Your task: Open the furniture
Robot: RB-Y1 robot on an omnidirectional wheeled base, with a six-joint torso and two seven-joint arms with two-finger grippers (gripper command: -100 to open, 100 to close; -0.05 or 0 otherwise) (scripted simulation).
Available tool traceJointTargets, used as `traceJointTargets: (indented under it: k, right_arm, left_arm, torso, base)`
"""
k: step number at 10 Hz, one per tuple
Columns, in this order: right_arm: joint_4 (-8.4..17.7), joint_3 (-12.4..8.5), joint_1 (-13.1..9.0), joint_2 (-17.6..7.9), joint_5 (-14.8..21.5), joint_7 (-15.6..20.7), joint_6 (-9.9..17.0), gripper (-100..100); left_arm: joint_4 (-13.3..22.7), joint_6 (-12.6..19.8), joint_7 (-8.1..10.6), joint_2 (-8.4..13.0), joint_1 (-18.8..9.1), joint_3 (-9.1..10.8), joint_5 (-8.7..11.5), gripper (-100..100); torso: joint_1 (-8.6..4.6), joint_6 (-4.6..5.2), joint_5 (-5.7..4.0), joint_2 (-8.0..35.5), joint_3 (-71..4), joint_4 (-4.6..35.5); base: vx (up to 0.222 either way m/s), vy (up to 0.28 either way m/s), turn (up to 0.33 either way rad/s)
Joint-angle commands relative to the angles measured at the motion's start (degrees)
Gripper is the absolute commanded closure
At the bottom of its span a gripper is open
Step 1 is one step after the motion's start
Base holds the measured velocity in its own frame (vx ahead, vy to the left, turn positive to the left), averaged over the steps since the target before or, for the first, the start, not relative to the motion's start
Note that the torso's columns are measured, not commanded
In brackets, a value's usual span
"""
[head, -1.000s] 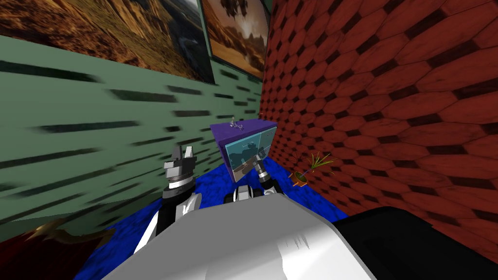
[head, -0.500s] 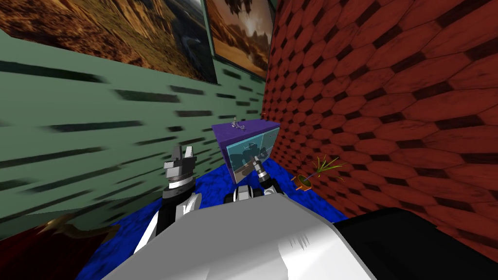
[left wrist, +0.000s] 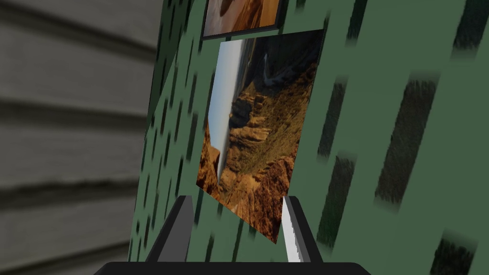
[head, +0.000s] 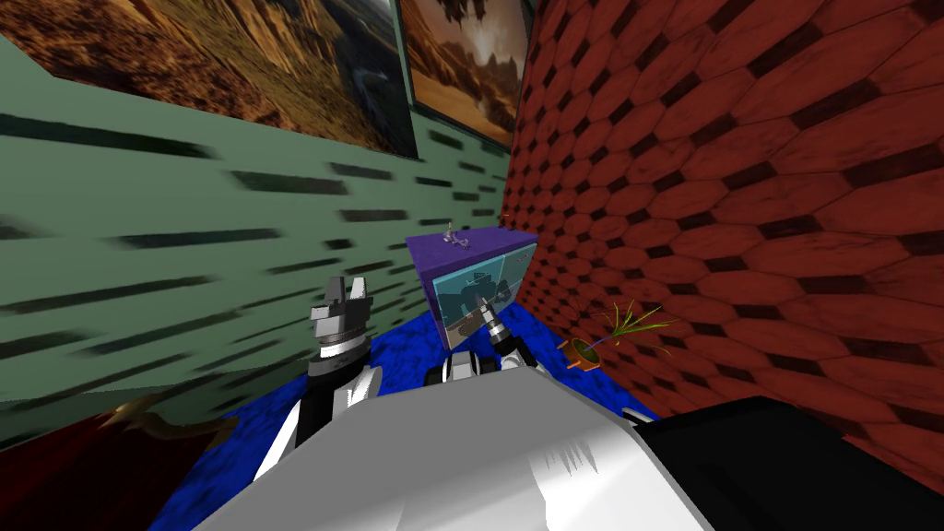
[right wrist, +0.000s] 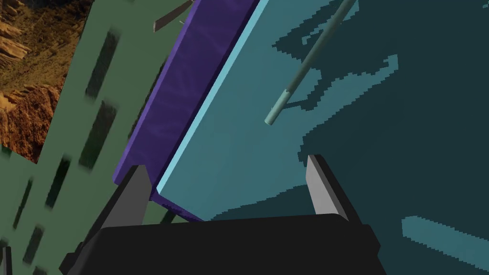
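Right wrist view — right gripper (right wrist: pixel 225 162) spread | flat teal door (right wrist: pixel 229 119) | rod handle (right wrist: pixel 305 67)

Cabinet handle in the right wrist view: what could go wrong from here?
The handle is ahead of the open right gripper, not between its fingers; closing now would grasp nothing. Pushing straight on might ram them into the teal door. The potted plant stands near the cabinet, so a swinging door or my base might knock it.

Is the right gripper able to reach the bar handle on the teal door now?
Probably yes: the open right gripper faces the teal door, and nothing stands between it and the handle.
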Motion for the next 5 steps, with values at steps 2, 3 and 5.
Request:
traceJointTargets:
  k: [2, 3, 5]
  right_arm:
    - [1.62, 1.94, -2.84, -2.14, -4.34, -5.71, -0.21, -100]
    - [1.62, 1.94, -2.84, -2.14, -4.34, -5.96, -0.21, -100]
    - [2.74, 3.26, -4.85, -3.85, -7.30, -9.75, -0.42, -100]
  left_arm:
    - [0.00, 0.00, 0.00, 0.00, 0.01, 0.00, 0.00, 0]
    - [0.00, 0.00, 0.00, 0.00, 0.00, 0.00, 0.00, 0]
    - [0.00, 0.00, 0.00, 0.00, 0.00, 0.00, 0.00, 0]
  torso:
    - [0.00, 0.03, 0.00, -0.03, -0.03, -0.02]
    - [-0.01, 0.01, 0.00, 0.00, 0.00, 0.00]
    - [0.03, 0.00, 0.01, 0.02, 0.01, 0.00]
  base:
    - [0.055, 0.008, 0.053]
    - [0.041, 0.002, 0.052]
    - [0.053, 0.010, 0.096]
